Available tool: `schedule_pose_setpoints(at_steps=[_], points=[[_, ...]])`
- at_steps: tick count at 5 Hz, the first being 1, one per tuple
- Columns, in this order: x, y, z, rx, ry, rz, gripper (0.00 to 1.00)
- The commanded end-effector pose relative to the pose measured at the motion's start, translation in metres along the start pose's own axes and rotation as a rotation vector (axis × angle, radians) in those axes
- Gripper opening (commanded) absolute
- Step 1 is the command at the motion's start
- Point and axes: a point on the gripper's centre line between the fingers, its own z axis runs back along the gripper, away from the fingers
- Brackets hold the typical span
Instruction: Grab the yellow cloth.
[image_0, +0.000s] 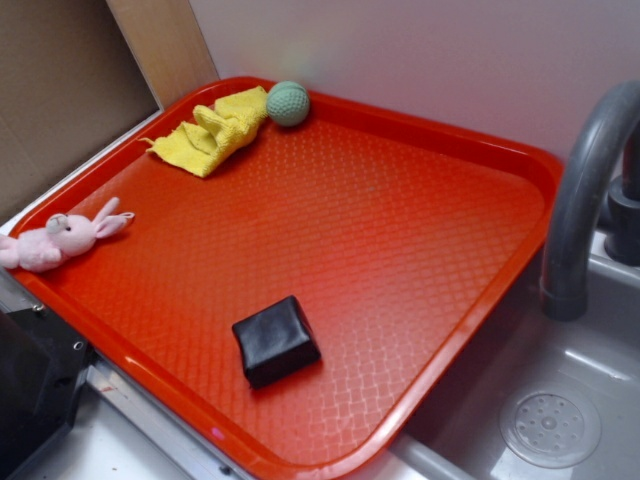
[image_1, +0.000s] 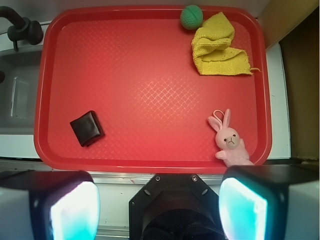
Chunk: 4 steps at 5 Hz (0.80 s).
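Note:
The yellow cloth (image_0: 215, 130) lies crumpled in the far left corner of the red tray (image_0: 380, 230), touching a pale green ball (image_0: 288, 103). In the wrist view the cloth (image_1: 217, 47) sits at the tray's (image_1: 150, 85) top right, far from my gripper (image_1: 157, 185). The gripper hangs high above the near edge of the tray, off the tray itself, with its two fingers (image_1: 75, 207) spread wide and nothing between them. The gripper does not show in the exterior view.
A pink plush bunny (image_0: 55, 238) (image_1: 230, 140) lies at the tray's near-left rim. A black block (image_0: 276, 340) (image_1: 86, 128) rests on the tray. The green ball (image_1: 191, 16) is beside the cloth. A grey faucet (image_0: 580, 200) and sink (image_0: 550, 400) adjoin the tray.

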Motion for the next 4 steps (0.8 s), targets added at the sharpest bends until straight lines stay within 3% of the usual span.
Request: schedule_pose_setpoints(at_steps=[1,2,3,4], points=[[0.0,0.0,0.0,0.0,0.0,0.0,1.0],[0.049,0.019,-0.015,0.109,-0.126,-0.062,1.0],[0.098,0.034,-0.054,0.131,-0.154,-0.187,1.0],[0.125,0.06,-0.109,0.079,-0.106,-0.286,1.0]])
